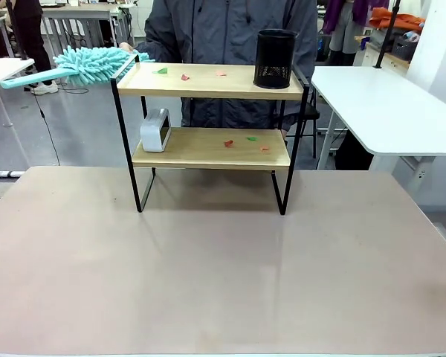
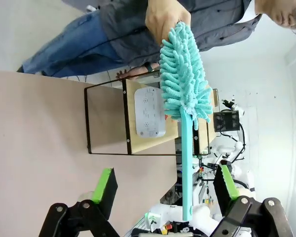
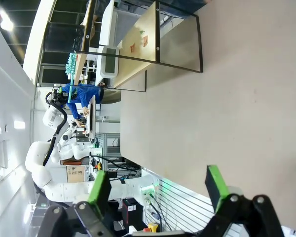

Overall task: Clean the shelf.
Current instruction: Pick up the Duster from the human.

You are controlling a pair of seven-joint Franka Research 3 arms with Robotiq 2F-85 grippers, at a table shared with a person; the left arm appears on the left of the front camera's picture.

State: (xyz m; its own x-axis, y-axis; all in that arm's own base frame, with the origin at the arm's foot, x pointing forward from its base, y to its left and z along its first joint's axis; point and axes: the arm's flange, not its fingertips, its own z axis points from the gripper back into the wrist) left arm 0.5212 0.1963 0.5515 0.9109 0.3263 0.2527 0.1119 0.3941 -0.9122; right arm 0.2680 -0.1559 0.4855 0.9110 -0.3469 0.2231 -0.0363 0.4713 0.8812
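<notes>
The person across the table is holding a duster point(image 2: 183, 74) by its fluffy head with one hand point(image 2: 165, 17), so the handle point(image 2: 186, 168) is pointing out toward our left gripper point(image 2: 165, 185). We are reading this as a hand-over, with the bare end left free for us to take. Our left gripper is standing released, jaws wide, and the handle is showing between them, nearer one pad. We are grasping nothing, and we cannot tell how far off the handle is hanging. Our right gripper point(image 3: 158, 190) is also released and empty, hovering over the bare near table point(image 1: 208, 282).

The shelf point(image 1: 208, 88) is standing at the far middle of the table, right in front of the person, with the duster's head hanging by its top left corner. Scraps point(image 1: 160, 71) of coloured paper are lying on both boards, and we are judging these to be what needs sweeping. A black cup point(image 1: 275, 58) is sitting at the right end of the top board, and a white box point(image 1: 155, 131) at the left end of the lower one. Both are standing in the way of a full sweep, and the frame's posts are narrowing the way in to the lower board.
</notes>
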